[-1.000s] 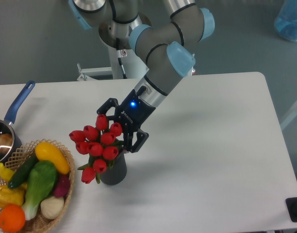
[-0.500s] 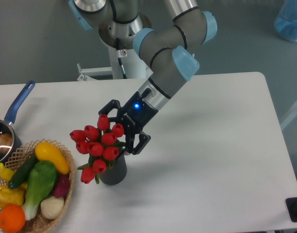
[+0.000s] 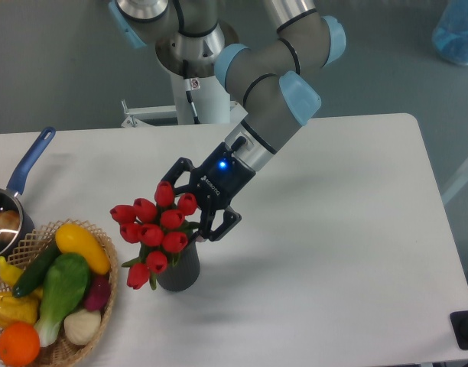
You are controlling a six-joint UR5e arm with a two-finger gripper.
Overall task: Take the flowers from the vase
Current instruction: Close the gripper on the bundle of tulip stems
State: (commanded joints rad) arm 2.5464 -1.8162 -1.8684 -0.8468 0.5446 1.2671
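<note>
Gripper: the black two-finger gripper (image 3: 194, 208) reaches down and to the left from the grey arm with pale blue joint caps (image 3: 274, 92), a blue light lit on its wrist; its fingers stand apart, one at the top of the bunch and one at its right side, with the top buds between them. Whether the pads touch the buds or stems cannot be told.
Flowers: the bunch of red tulip buds with green leaves (image 3: 155, 231) stands in the vase, leaning left, its lowest bud hanging over the rim.
Vase: the small dark grey cylindrical vase (image 3: 180, 270) sits upright on the white table (image 3: 333, 229), near the front edge and left of the middle.
Basket: a wicker basket (image 3: 105, 294) of yellow, green, purple, white and orange vegetables lies at the front left corner, just beside the vase and apart from it.
Saucepan: a dark saucepan with a blue handle (image 3: 26, 170) sits at the left edge, behind the basket, partly cut off.
</note>
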